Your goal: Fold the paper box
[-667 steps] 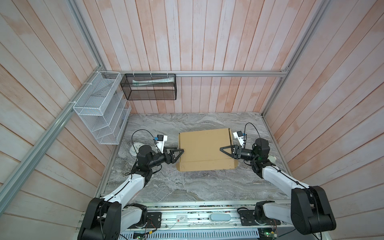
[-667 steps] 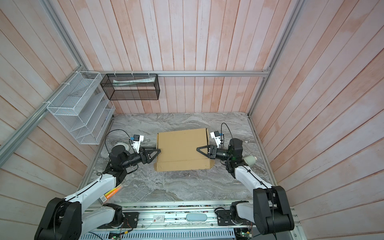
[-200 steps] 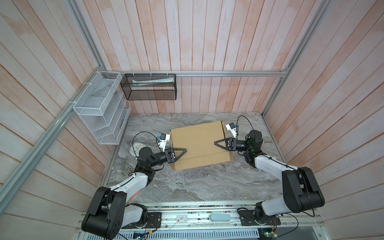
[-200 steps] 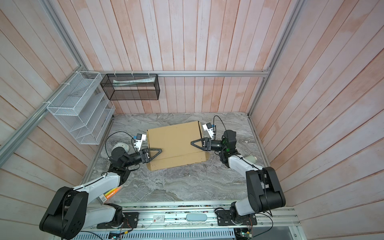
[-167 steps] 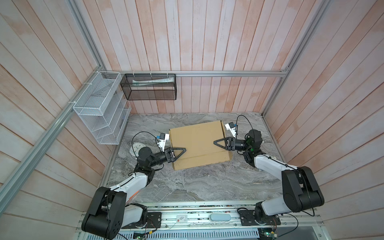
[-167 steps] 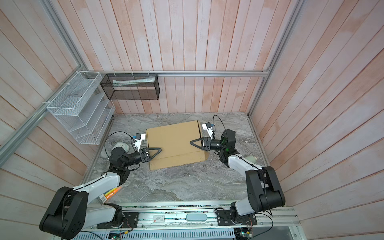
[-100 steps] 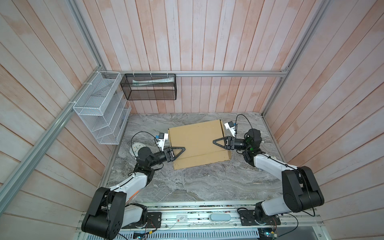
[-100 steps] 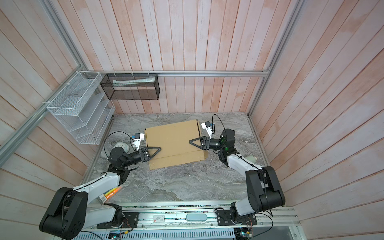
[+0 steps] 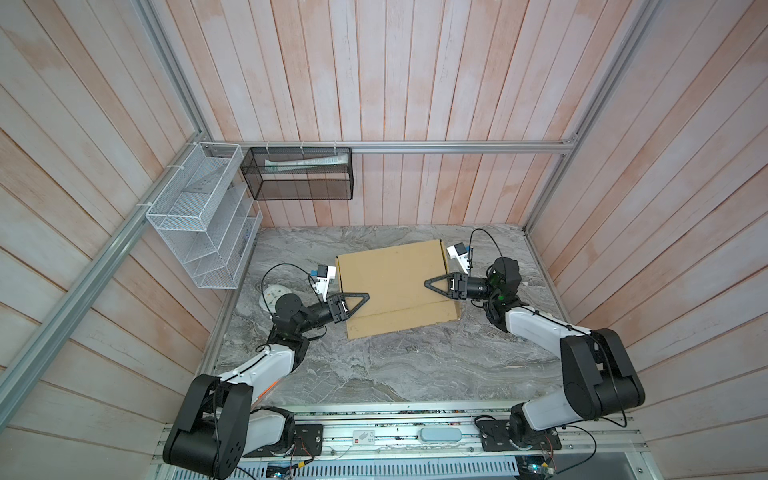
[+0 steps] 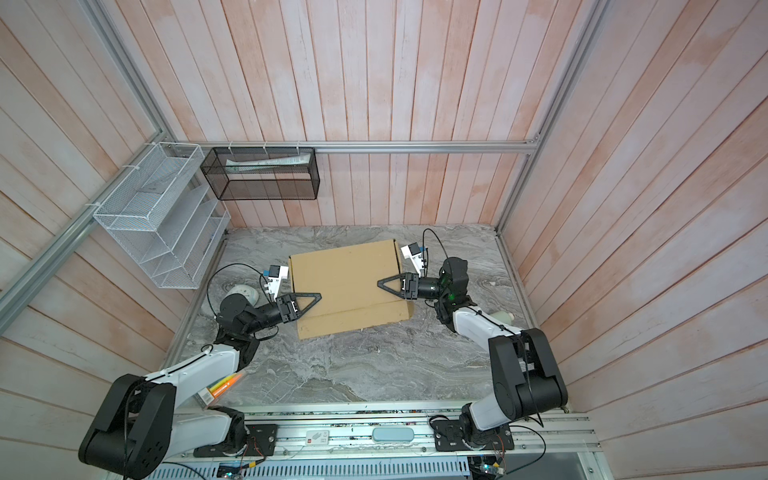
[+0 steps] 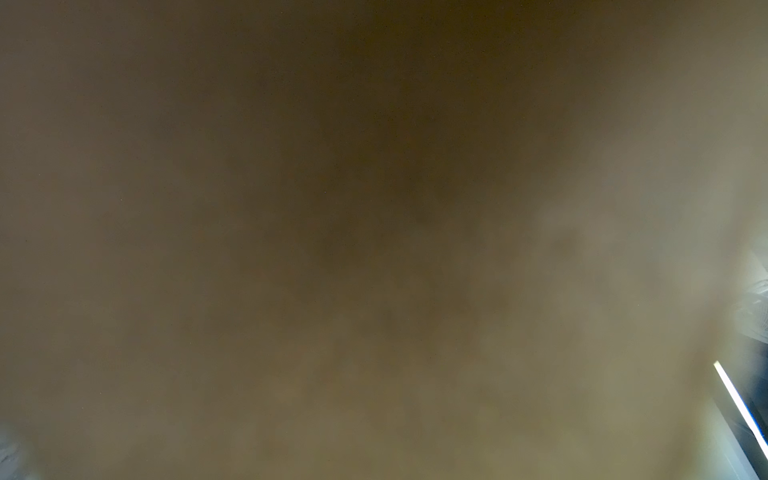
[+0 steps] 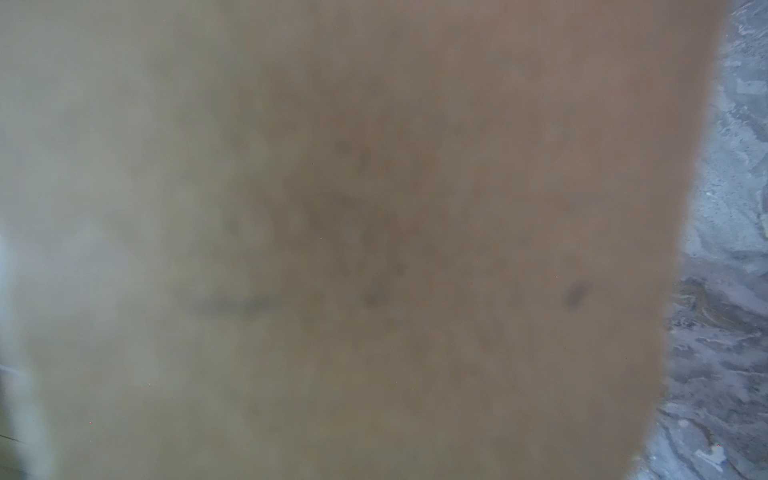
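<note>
the paper box point(image 9: 397, 266) sits closed and skewed on the counter point(image 9: 395, 365), so folding looks nearly done. left gripper point(image 9: 365, 296) and right gripper point(image 9: 427, 284) overlap its opposite edges; i cannot tell whether their jaws grip it.

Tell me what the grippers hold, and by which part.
Cannot be told: left gripper and right gripper each reach over a side edge of the box, but their grip is hidden.
</note>
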Controlling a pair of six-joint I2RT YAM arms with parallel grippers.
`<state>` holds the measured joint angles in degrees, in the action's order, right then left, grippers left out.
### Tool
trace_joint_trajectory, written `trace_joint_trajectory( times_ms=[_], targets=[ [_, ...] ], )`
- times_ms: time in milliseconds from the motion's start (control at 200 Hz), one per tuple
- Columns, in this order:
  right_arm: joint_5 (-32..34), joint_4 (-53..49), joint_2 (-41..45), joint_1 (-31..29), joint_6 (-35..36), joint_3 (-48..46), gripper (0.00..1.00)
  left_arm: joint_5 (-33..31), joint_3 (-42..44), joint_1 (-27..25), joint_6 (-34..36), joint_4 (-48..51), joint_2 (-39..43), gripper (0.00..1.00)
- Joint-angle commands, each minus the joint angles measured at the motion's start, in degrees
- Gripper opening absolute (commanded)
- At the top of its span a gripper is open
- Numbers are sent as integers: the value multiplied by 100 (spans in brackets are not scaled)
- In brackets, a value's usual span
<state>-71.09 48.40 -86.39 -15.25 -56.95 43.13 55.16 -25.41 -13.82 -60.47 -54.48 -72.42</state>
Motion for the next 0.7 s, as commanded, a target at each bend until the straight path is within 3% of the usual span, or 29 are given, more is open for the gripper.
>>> trace_joint_trajectory(
  times_ms=[0,385,695],
  targets=[
    [236,59,-78,-285,70,107,61,343,-223,-209,35,-323,53,52],
    [193,149,177,75,9,-89,73,307,0,88,-347,-686,22,48],
    [53,170,450,428,26,-441,75,301,16,168,-421,-657,70,44]
  ],
)
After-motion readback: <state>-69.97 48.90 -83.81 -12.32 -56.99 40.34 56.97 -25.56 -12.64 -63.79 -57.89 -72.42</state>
